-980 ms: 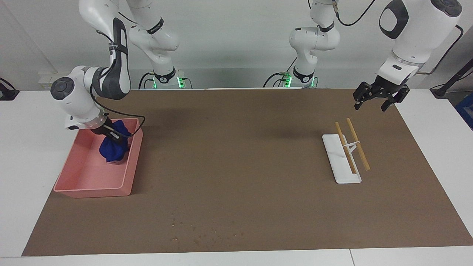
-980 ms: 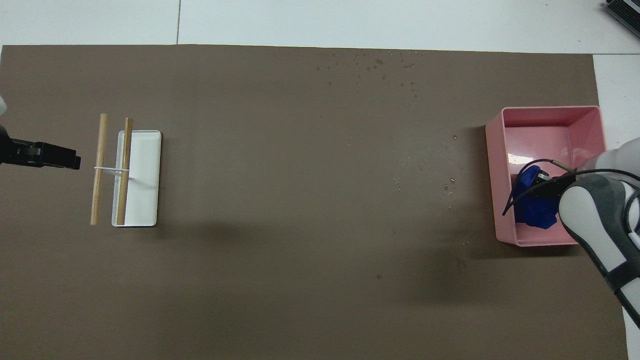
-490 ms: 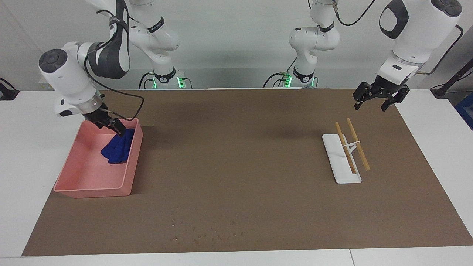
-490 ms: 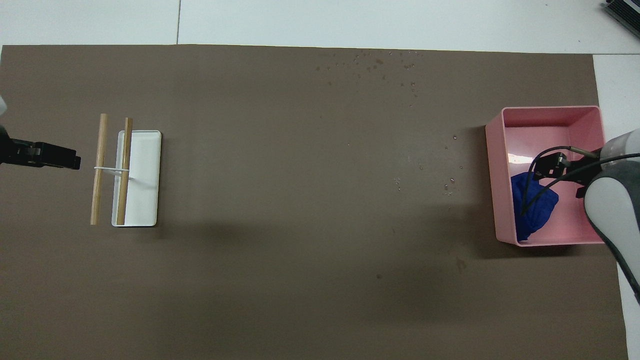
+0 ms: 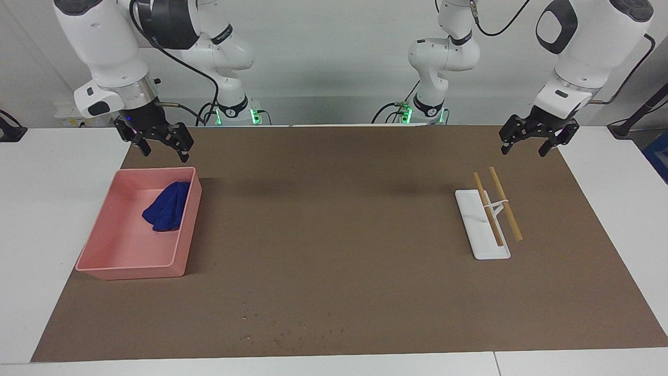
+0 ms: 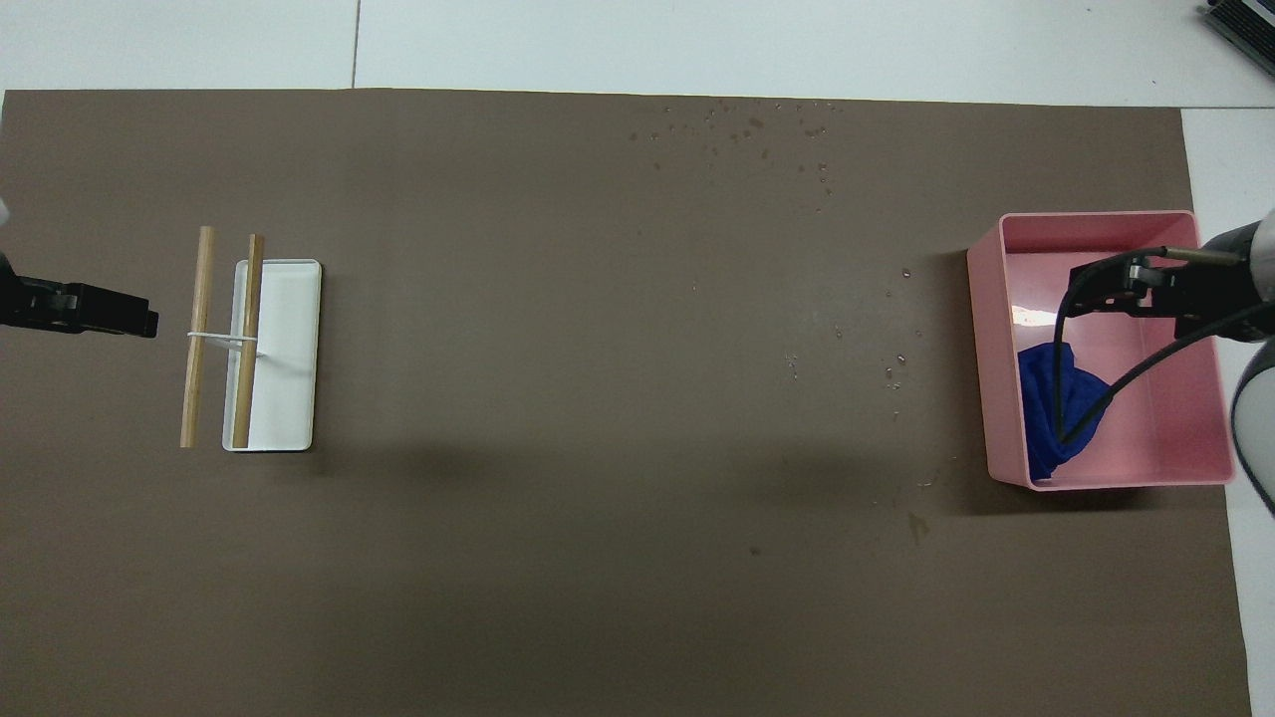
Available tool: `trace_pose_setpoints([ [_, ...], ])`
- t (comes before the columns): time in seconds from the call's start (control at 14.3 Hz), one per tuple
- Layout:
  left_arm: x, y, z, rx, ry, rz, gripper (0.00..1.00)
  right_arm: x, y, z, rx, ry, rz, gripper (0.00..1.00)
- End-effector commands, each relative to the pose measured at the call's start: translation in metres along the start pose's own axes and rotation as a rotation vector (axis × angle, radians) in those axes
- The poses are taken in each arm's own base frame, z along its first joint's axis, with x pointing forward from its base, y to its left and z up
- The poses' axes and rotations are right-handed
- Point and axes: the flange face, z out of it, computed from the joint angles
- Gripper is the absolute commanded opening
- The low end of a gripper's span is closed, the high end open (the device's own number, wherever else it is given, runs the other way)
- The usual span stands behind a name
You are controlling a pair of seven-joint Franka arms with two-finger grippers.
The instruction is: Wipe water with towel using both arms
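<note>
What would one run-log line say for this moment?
right gripper: open, raised | small deep-blue cloth towel: in pink tray | left gripper: open, waiting

Robotics lab: two white arms (image 5: 584, 47) bolted by white table (image 5: 47, 209) w/ brown mat (image 5: 339, 235).

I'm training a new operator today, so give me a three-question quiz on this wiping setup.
1. True or false: the towel lies in the pink tray.
2. The right hand is: A) gripping the towel B) open above the tray.
3. Fill in: the water droplets lie ___ from the robots than the tray.

Key: 1 true; 2 B; 3 farther.
</note>
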Motion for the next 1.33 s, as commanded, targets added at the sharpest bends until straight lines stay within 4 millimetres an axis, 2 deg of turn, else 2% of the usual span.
trace_pose_setpoints([
  [0.0,-0.005,-0.001,-0.007,0.008,-0.003,0.01,1.0,0.008,-0.015,-0.033,-0.01,-0.002,-0.049,1.0],
  [0.28,-0.005,-0.001,-0.008,0.008,-0.003,0.01,1.0,-0.001,-0.005,-0.03,-0.014,-0.051,-0.037,1.0],
  [0.49,-0.007,-0.004,-0.012,0.008,0.004,0.005,1.0,-0.02,-0.002,-0.02,-0.026,-0.08,-0.037,1.0],
  [1.26,-0.01,-0.007,-0.015,0.005,0.006,-0.003,1.0,-0.022,-0.002,-0.015,-0.025,-0.088,-0.029,1.0],
])
